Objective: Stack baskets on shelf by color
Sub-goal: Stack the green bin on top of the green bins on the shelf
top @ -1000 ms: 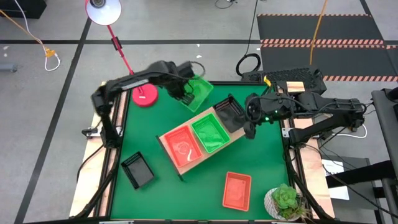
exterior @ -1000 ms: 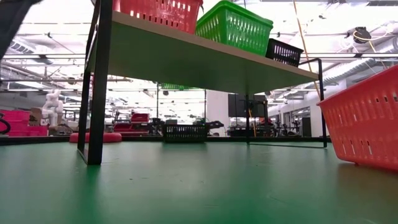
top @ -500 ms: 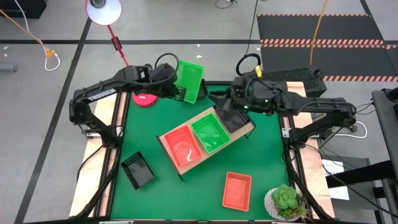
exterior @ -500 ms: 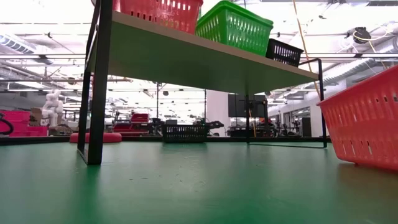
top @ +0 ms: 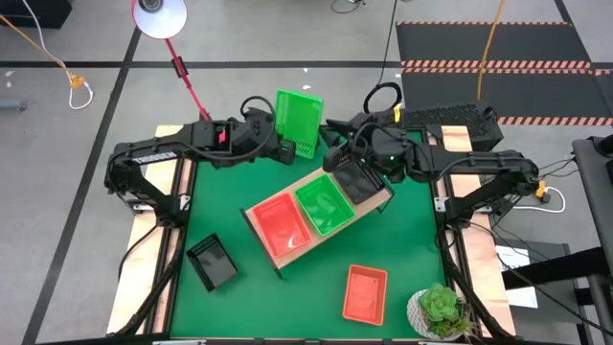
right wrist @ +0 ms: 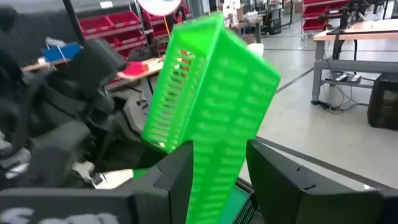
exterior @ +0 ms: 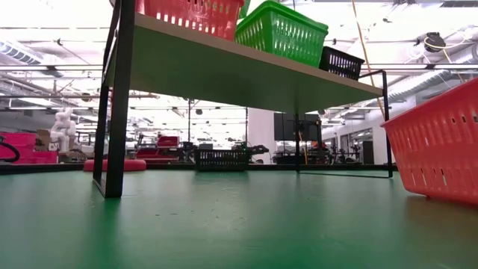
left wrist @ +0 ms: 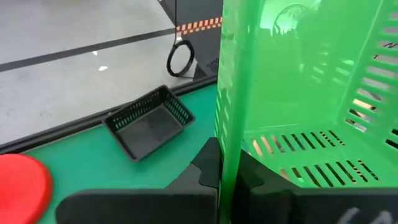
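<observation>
Since the earlier frame, green basket (top: 297, 122) has swung from flat and tilted to standing on edge at the far side of the worktop (top: 383, 244), and the right gripper (top: 333, 142) has come from the shelf's black end over to it.

Item: green basket, held in the air on edge, far of the shelf (top: 321, 213). One wall is pinched in the shut jaws of the left gripper (top: 283, 149), seen plainly in the left wrist view (left wrist: 229, 171). The right gripper's jaws stand part open on either side of the basket's lower end (right wrist: 214, 186); whether they touch it cannot be told.

Item: shelf, set slantwise at the middle of the worktop. It carries, from its left end to its right, an orange-red basket (top: 281, 225), a second green basket (top: 323, 205) and a black basket (top: 355, 178), each just beside the next.

Item: loose black basket (top: 213, 262), on the worktop near the left edge, well apart from the shelf.

Item: loose orange-red basket (top: 366, 293), on the near right of the worktop.

Item: potted plant (top: 440, 310), at the near right corner, beside the orange-red basket.

Item: red lamp (top: 161, 16), its round base (top: 221, 147) at the far left corner.
</observation>
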`<state>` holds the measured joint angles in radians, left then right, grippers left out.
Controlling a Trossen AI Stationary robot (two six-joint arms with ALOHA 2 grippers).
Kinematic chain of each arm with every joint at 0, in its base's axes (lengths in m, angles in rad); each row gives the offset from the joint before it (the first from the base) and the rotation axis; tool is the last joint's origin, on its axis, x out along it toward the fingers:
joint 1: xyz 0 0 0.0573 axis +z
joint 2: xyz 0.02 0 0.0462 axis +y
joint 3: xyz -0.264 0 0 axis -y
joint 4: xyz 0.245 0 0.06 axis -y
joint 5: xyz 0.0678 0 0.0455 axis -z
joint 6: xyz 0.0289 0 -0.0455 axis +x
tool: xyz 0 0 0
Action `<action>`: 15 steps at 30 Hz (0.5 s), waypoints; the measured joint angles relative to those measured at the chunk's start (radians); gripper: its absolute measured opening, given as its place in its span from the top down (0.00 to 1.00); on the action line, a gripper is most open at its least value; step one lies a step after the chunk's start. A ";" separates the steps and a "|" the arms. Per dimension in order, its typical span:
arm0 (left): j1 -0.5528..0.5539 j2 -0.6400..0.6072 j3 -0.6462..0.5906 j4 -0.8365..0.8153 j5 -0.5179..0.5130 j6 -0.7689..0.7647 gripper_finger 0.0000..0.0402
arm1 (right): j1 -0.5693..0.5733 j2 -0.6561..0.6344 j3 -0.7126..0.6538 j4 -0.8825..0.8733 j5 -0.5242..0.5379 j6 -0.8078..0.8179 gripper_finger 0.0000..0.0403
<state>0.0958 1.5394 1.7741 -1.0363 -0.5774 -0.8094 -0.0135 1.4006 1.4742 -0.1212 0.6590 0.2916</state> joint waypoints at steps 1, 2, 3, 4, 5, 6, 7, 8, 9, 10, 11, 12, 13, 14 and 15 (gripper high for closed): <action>0.001 0.000 -0.003 -0.003 0.000 0.000 0.99 | 0.000 0.000 0.000 0.011 0.000 0.000 0.66; 0.005 0.000 -0.006 -0.006 -0.001 0.000 0.98 | 0.002 0.000 0.000 0.025 0.000 -0.002 0.67; 0.010 0.000 -0.008 -0.008 -0.003 -0.001 0.98 | 0.006 -0.001 0.000 0.041 0.001 -0.008 0.68; 0.014 0.000 -0.009 -0.008 -0.004 0.001 0.98 | 0.009 -0.001 0.000 0.056 0.001 -0.016 0.69; 0.019 0.000 -0.009 -0.008 -0.005 0.006 0.98 | 0.009 -0.001 0.000 0.065 0.002 -0.018 0.69; 0.026 0.000 -0.009 -0.008 -0.007 0.013 0.99 | 0.010 -0.001 0.000 0.070 0.006 -0.018 0.70; 0.032 0.000 -0.009 -0.007 -0.009 0.019 0.99 | 0.010 -0.001 0.000 0.074 0.017 -0.016 0.70; 0.036 0.000 -0.009 -0.007 -0.010 0.024 0.99 | 0.010 -0.001 0.000 0.077 0.023 -0.017 0.70; 0.039 0.000 -0.009 -0.007 -0.011 0.026 0.99 | 0.010 -0.001 0.000 0.082 0.024 -0.017 0.70; 0.040 0.000 -0.009 -0.006 -0.011 0.029 0.98 | 0.010 -0.001 0.000 0.086 0.025 -0.017 0.70; 0.042 0.000 -0.009 -0.006 -0.011 0.029 0.98 | 0.007 0.001 0.000 0.089 0.030 -0.017 0.70; 0.041 0.000 -0.009 -0.006 -0.011 0.030 0.97 | 0.004 0.006 0.000 0.096 0.039 -0.017 0.70; 0.040 0.000 -0.009 -0.006 -0.010 0.032 0.97 | 0.001 0.009 0.000 0.099 0.050 -0.017 0.70; 0.040 0.000 -0.009 -0.005 -0.011 0.037 0.98 | -0.001 0.013 0.000 0.095 0.051 -0.017 0.70; 0.039 0.000 -0.009 -0.003 -0.011 0.042 0.98 | -0.006 0.022 0.000 0.100 0.050 -0.017 0.70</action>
<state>0.1352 1.5395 1.7649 -1.0394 -0.5880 -0.7677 -0.0197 1.4225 1.4746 -0.0214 0.7094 0.2750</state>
